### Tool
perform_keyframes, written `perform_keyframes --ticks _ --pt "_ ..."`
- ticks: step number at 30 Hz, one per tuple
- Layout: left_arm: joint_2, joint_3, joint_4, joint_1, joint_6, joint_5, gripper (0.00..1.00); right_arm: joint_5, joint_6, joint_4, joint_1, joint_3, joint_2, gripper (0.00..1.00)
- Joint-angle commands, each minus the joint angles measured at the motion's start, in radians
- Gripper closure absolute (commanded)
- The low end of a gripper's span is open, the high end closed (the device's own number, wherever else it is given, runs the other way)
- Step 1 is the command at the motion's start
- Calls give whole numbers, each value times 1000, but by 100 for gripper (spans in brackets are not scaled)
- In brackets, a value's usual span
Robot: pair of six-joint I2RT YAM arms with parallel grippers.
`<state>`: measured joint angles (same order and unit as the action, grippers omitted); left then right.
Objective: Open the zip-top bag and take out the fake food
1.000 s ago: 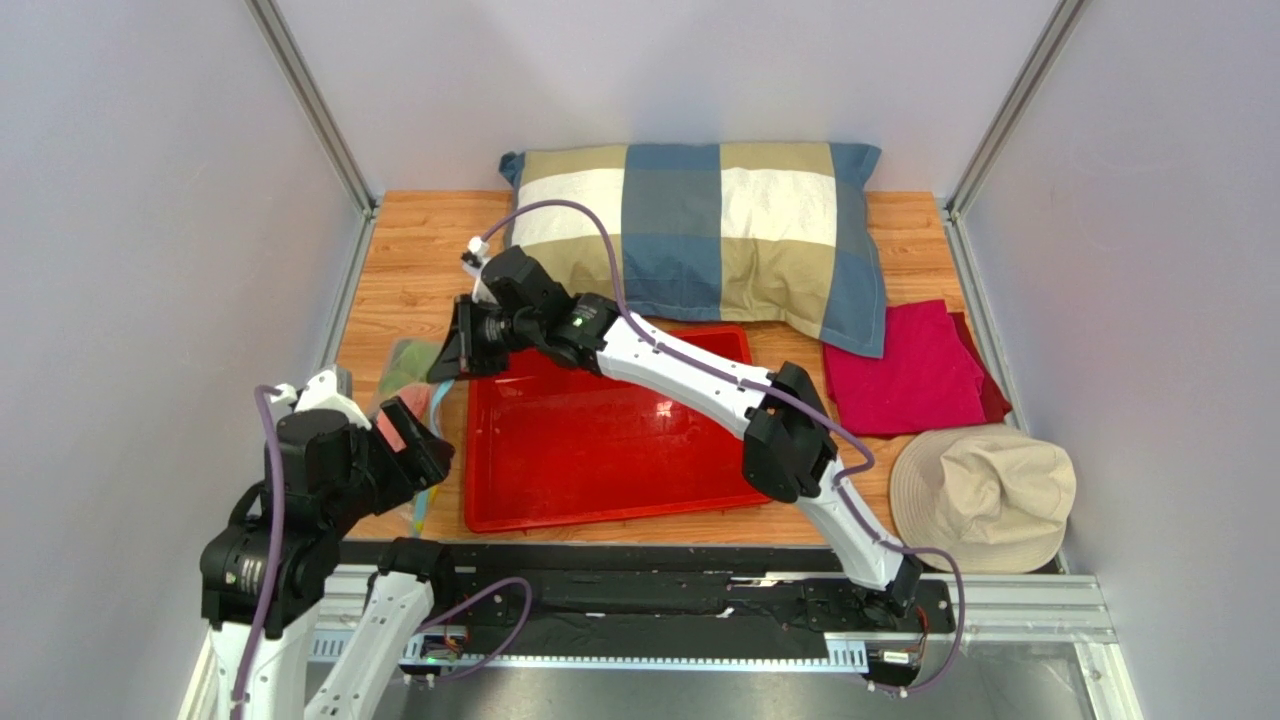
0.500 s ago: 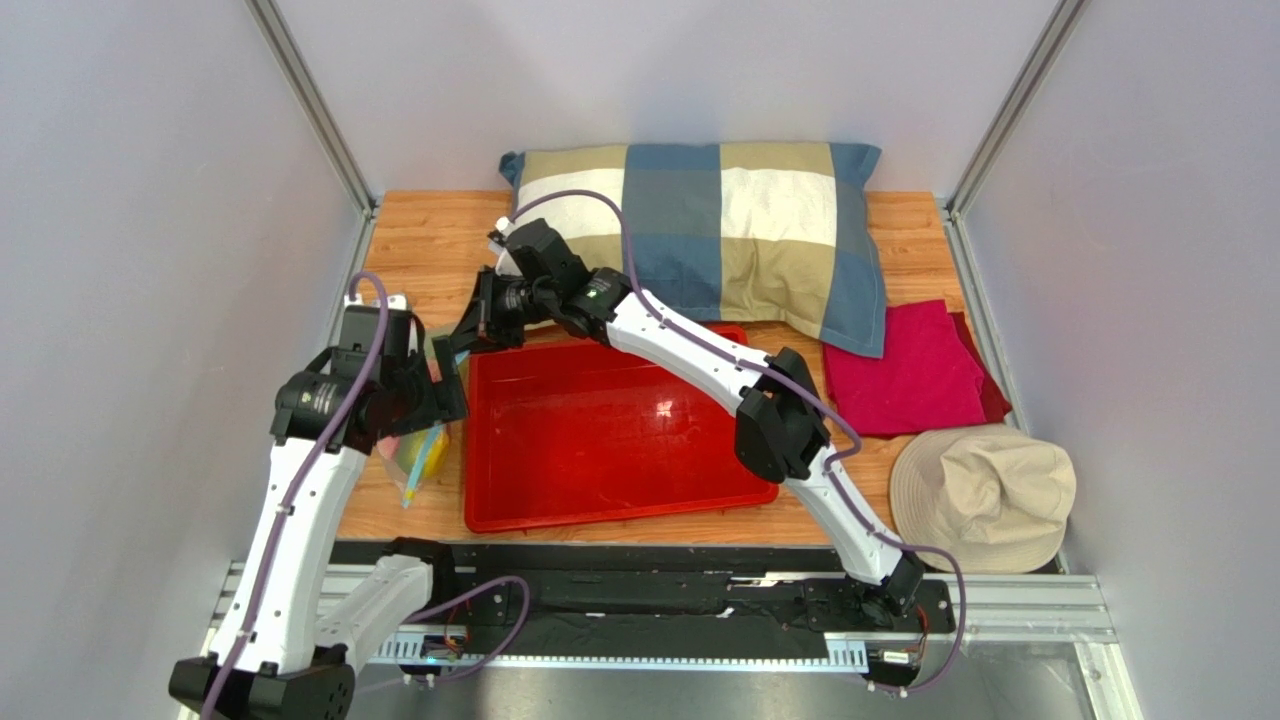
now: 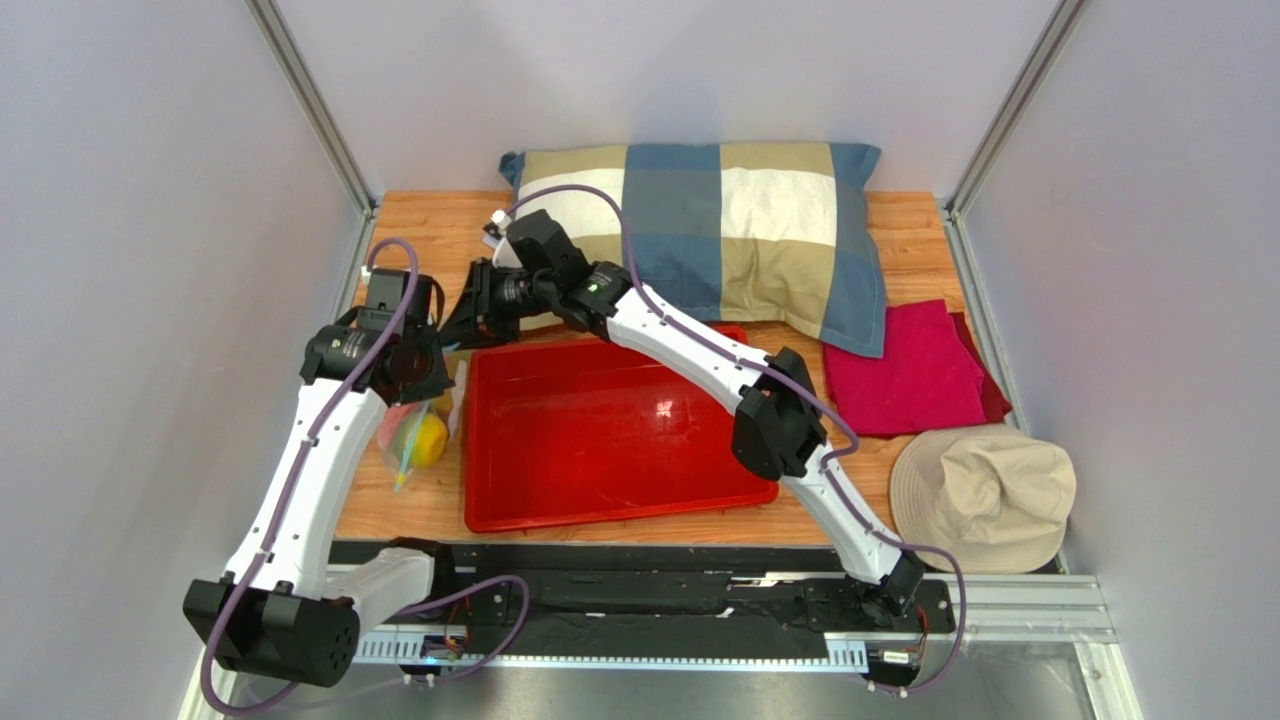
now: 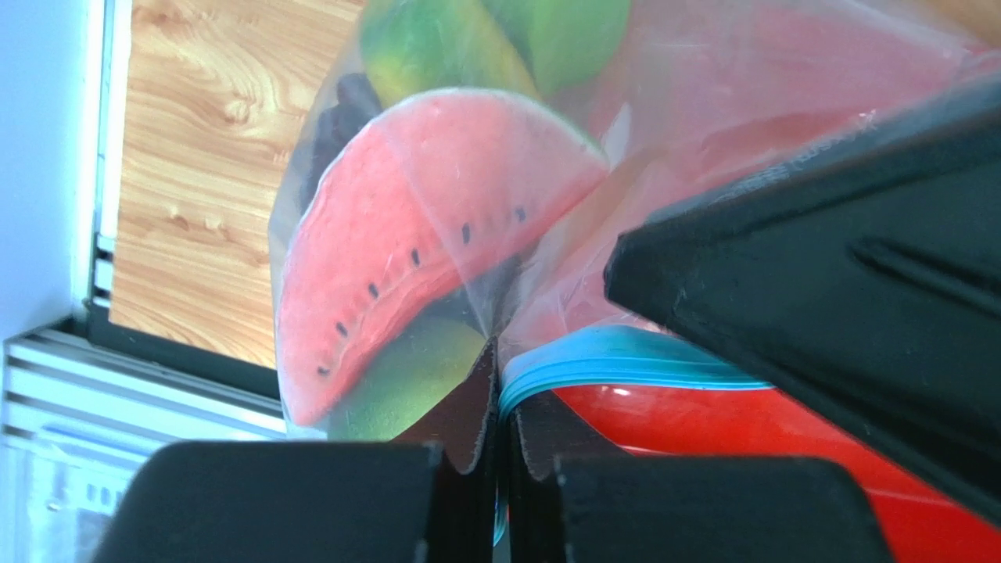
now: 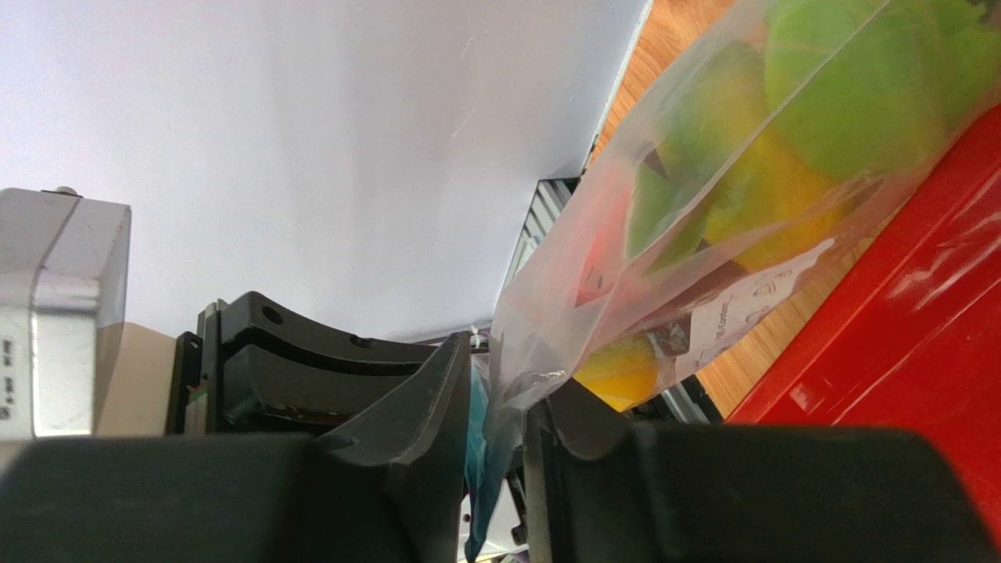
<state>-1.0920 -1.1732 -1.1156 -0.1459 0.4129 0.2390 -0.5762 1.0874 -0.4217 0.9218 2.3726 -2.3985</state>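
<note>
The zip-top bag (image 3: 409, 446) hangs clear and crinkly beside the red tray's left edge, with fake food inside. In the left wrist view I see a watermelon slice (image 4: 388, 246) and green fruit (image 4: 552, 29) through the film. My left gripper (image 4: 503, 393) (image 3: 433, 360) is shut on the blue zip strip (image 4: 635, 358). My right gripper (image 5: 499, 411) (image 3: 458, 323) stands just behind it. Its jaws are slightly parted, and the bag's top edge (image 5: 552, 352) hangs between them. Green fruit (image 5: 870, 106) and yellow fruit (image 5: 623, 370) show through the bag.
A red tray (image 3: 601, 495) lies mid-table, right of the bag. Behind it is a checked pillow (image 3: 706, 225). A red cloth (image 3: 909, 368) and a beige hat (image 3: 984, 495) lie at the right. The left wall rail runs close to the bag.
My left arm swung down from the near edge to the bag and closed on the zip strip. The right gripper's jaws parted a little. The bag still hangs beside the tray.
</note>
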Motion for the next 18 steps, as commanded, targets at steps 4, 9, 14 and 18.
perform_keyframes --ticks 4,9,14,18 --pt "26 -144 -117 6 246 46 100 -83 -52 -34 -57 39 30 45" --pt "11 -224 -309 28 515 124 100 -28 -328 -137 -87 -119 165 22" --pt "29 -238 -372 61 731 145 100 4 -506 -126 -78 -311 298 18" --pt "38 -229 -421 85 909 129 100 30 -629 -30 -52 -508 436 16"
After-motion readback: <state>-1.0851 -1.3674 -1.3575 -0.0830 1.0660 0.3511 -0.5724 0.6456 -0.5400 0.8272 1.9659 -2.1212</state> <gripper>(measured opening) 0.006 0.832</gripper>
